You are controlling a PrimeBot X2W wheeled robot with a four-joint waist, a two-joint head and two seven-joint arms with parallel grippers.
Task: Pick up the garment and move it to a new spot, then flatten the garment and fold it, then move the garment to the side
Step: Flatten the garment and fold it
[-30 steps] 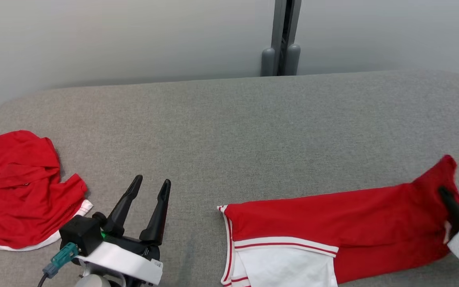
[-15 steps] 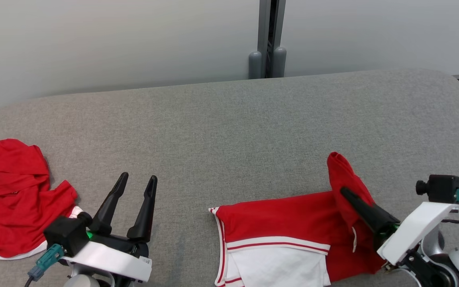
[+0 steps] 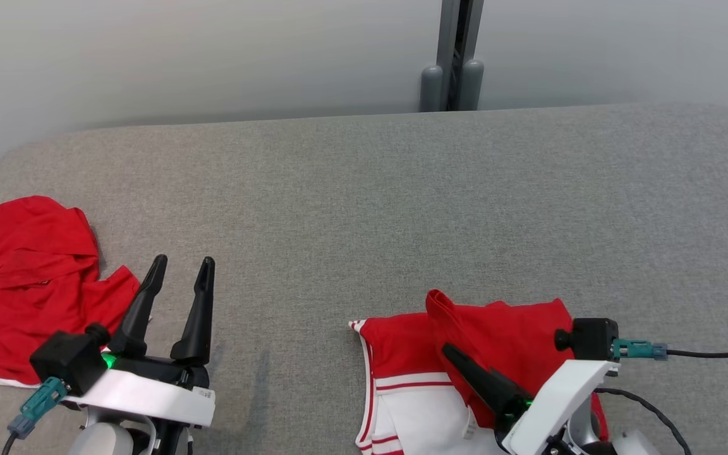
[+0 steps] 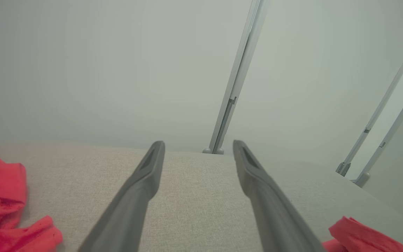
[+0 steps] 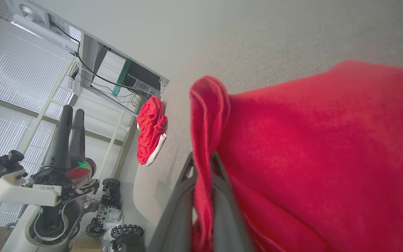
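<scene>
The garment (image 3: 515, 341), red with white striped trim, lies on the grey padded table (image 3: 364, 208) at the front right. Its white part (image 3: 427, 417) lies at the near edge. My right gripper (image 3: 449, 349) is shut on a fold of the red cloth and holds that raised fold over the garment's middle. In the right wrist view the cloth (image 5: 310, 157) is pinched between the two fingers (image 5: 184, 175) and drapes to the right. My left gripper (image 3: 181, 265) stands open at the front left above bare table, its fingers (image 4: 145, 182) wide apart with nothing between them.
A second red garment (image 3: 29, 278) lies crumpled at the table's left end, close to my left gripper. A grey post (image 3: 459, 57) stands against the pale wall behind the table. The table's far half is bare grey fabric.
My right gripper has carried the garment's right end leftward, doubling the red cloth over itself. The left gripper stays open. The head camera has shifted between frames.
</scene>
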